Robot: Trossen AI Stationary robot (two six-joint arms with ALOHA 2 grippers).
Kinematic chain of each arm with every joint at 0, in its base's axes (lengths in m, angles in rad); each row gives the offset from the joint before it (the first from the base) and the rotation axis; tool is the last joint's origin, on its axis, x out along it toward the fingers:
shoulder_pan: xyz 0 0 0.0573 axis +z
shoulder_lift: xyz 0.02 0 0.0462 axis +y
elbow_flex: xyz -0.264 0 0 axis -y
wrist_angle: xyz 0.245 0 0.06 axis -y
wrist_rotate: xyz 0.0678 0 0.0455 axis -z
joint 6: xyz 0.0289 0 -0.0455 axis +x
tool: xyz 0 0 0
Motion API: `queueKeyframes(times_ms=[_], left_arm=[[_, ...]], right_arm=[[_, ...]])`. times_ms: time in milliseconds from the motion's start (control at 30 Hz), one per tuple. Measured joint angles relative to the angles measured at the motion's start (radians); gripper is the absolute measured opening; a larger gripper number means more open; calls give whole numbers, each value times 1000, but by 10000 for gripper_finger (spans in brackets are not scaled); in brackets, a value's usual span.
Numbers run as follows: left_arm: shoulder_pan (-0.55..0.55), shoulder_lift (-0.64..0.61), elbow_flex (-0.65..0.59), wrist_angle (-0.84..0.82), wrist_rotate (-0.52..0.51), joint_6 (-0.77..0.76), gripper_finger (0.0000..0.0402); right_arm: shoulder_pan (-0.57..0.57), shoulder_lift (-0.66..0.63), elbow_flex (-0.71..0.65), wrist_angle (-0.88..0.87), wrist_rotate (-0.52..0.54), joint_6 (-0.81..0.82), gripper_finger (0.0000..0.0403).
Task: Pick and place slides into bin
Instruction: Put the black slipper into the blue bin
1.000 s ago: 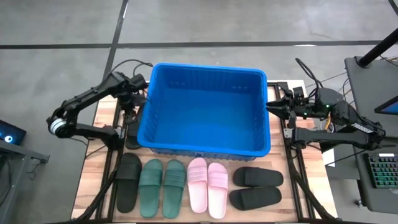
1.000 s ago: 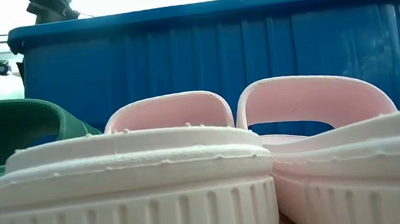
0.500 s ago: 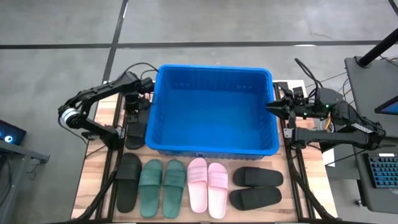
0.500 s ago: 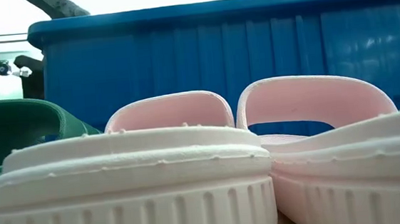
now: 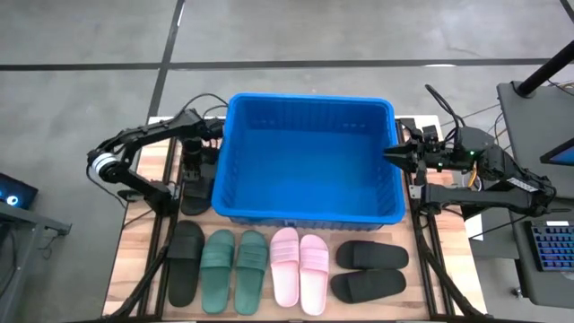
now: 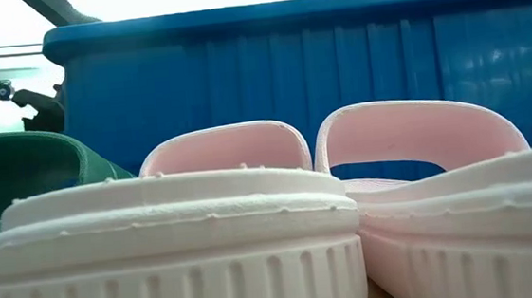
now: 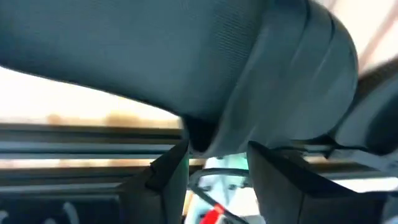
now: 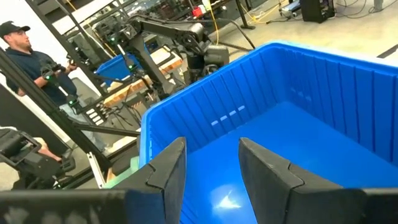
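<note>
Visibility limits. In the low view, the pink pair fills the foreground and hides most of the table; only a ribbed wall of the bin and part of one green slide show behind it. The black slides cannot be seen there. In the left wrist view, a blurred dark surface covers most of the picture; what it belongs to cannot be told.

Layout, high view. The bin stands on the far half of the table, with nothing inside it. The slides lie in a row along the near edge: one black slide, the green pair, the pink pair, then two black slides laid crosswise, one behind the other. A further dark shape lies beside the bin's left wall, partly under the left arm; it cannot be identified.

Pincers. The left pincer sits just beside the bin's left wall; its fingers stand apart with nothing between them. The right pincer sits at the bin's right rim; its fingers are likewise parted and empty, pointing across the bin's interior.

Other detail. Only the right wrist view shows the room beyond: a person stands well back from the table.

Clearance. The bin's near wall stands close to the slide row, with only a narrow strip of bare table between them.
</note>
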Motion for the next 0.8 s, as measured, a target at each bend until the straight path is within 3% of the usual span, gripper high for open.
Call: queueKeyframes(times_ms=[667, 800], left_arm=[[0, 170, -3, 26, 46, 42, 147], [-1, 173, -3, 20, 60, 43, 125]], right_arm=[[0, 0, 0, 0, 0, 0, 139], [0, 0, 0, 0, 1, 0, 139]])
